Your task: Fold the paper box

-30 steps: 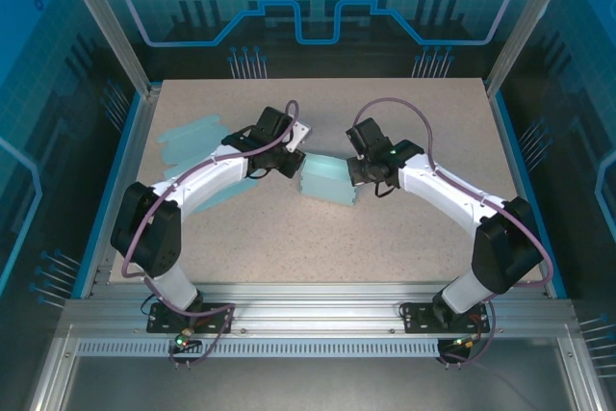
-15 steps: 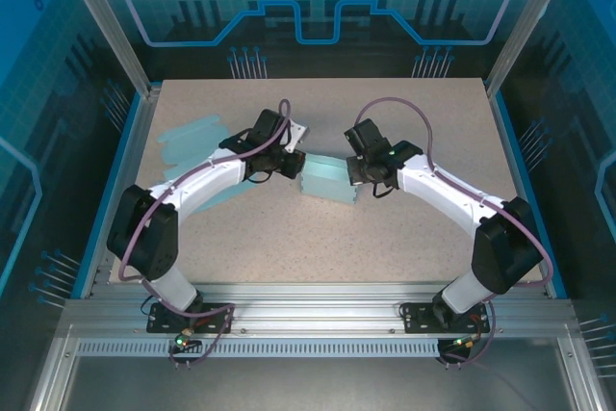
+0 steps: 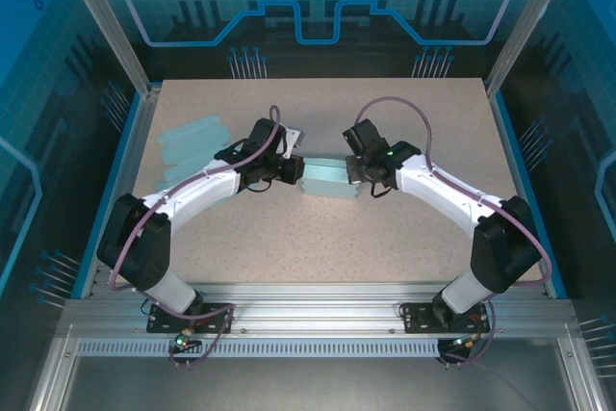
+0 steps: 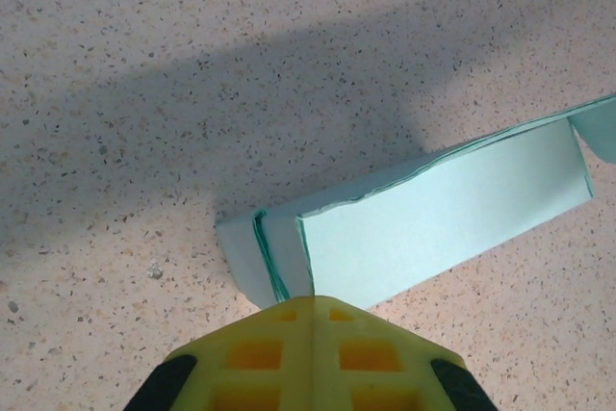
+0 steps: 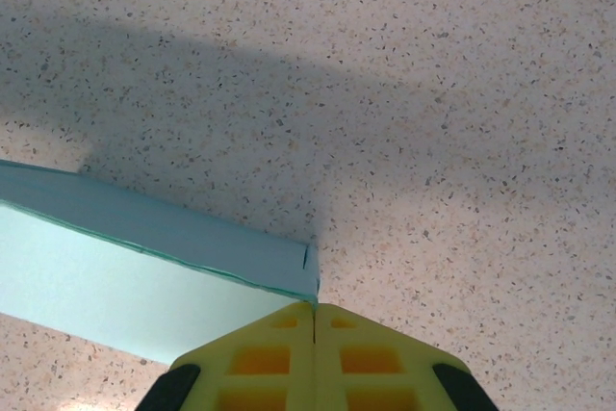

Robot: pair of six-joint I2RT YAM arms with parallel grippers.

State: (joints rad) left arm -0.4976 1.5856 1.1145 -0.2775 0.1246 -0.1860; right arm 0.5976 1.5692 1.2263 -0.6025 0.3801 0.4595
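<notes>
Pale teal paper box (image 3: pixel 330 180), partly folded, lay near the middle of the speckled beige surface (image 3: pixel 289 238), its long side running left to right between the two arms. Left jaws were fully closed, with yellow fingertips (image 4: pixel 265 353) pressed together and touching the box's left end at its layered corner fold. Right jaws were likewise fully closed, with yellow fingertips (image 5: pixel 371 358) meeting the box's right corner. Whether either pair had paper pinched between them could not be told. Flat pale teal paper sheets (image 3: pixel 188 141) lay at the rear left of the surface, well apart from the box.
</notes>
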